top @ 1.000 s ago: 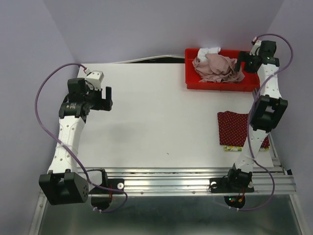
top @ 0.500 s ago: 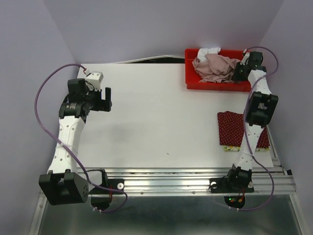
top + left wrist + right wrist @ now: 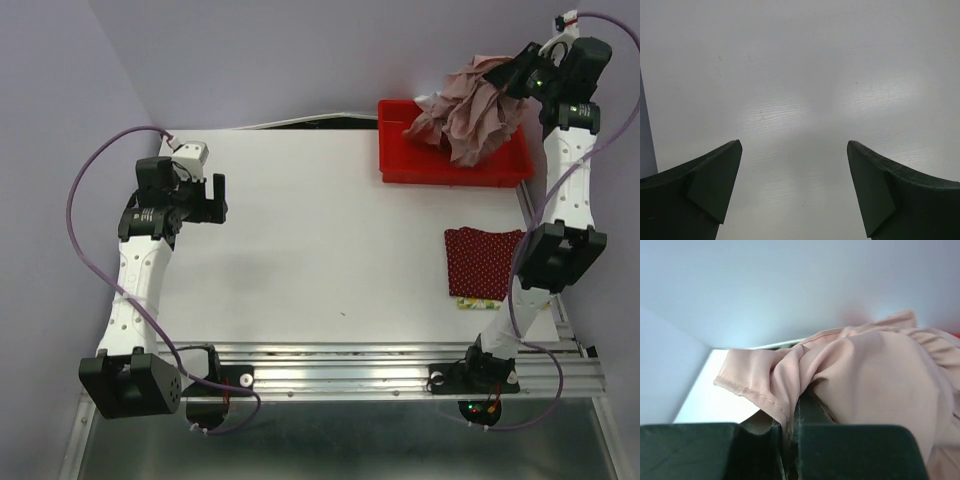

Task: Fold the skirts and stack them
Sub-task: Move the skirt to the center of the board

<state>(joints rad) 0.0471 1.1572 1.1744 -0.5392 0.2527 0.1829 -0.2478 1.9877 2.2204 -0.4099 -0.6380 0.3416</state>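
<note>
The dusty-pink pleated skirt hangs bunched above the red bin, pinched by my right gripper, which is shut on a fold of it. Up close, the pink skirt fills the right wrist view and its hem runs down between the closed fingers of my right gripper. The dark red dotted skirt lies folded at the table's right side, on top of a yellow-green patterned skirt whose edge peeks out below. My left gripper hovers open over bare table at the far left, my left gripper holding nothing.
The red bin sits at the table's back right corner. The right arm's forearm crosses the folded stack's right edge. Purple walls close in at the back and both sides. A metal rail runs along the near edge.
My right gripper has shut on the pink skirt in the bin and lifted it up and back, clear of the bin floor. The left arm has not moved.
</note>
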